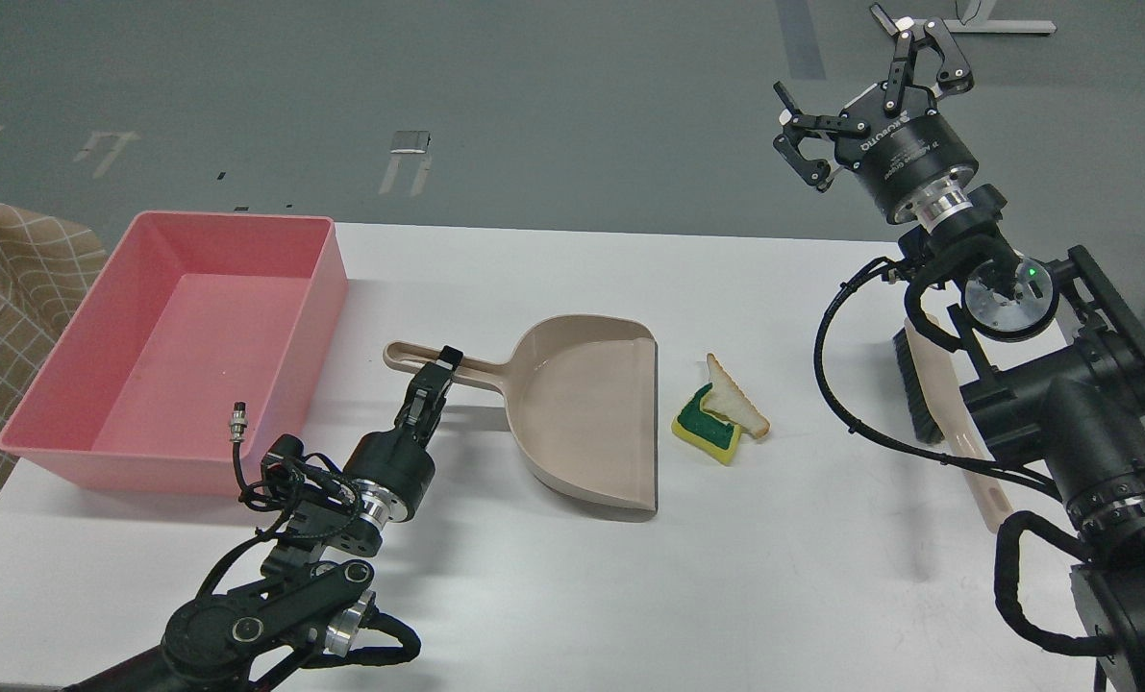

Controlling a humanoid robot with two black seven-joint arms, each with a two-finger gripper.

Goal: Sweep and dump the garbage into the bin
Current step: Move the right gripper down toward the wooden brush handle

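The dustpan (586, 408) is laid flat near the middle of the white table (553, 596), its handle pointed left toward the left gripper (440, 373) and its open straight edge faced right toward the garbage. The handle is met by the left gripper from the near side; the fingers are seen end-on and dark, so whether they are closed on the handle or merely set against it cannot be told. The garbage is found just beside the pan's open edge, to its right: one yellow sponge (709, 427) with a green face, and one triangular bread slice (737, 402) propped on it, the two touching. The brush (928, 389) is lain well to the right, its long axis run roughly toward and away from the robot, partly hidden behind the right arm. The right gripper (870, 101) is held high above the table's far right edge with its jaws spread wide and nothing between them (it is the nearer arm to the brush, though well above it). The bin (53, 423), one pink tub, is set at the far left and appears empty. By count: one dustpan, one brush, one bin, two garbage items.
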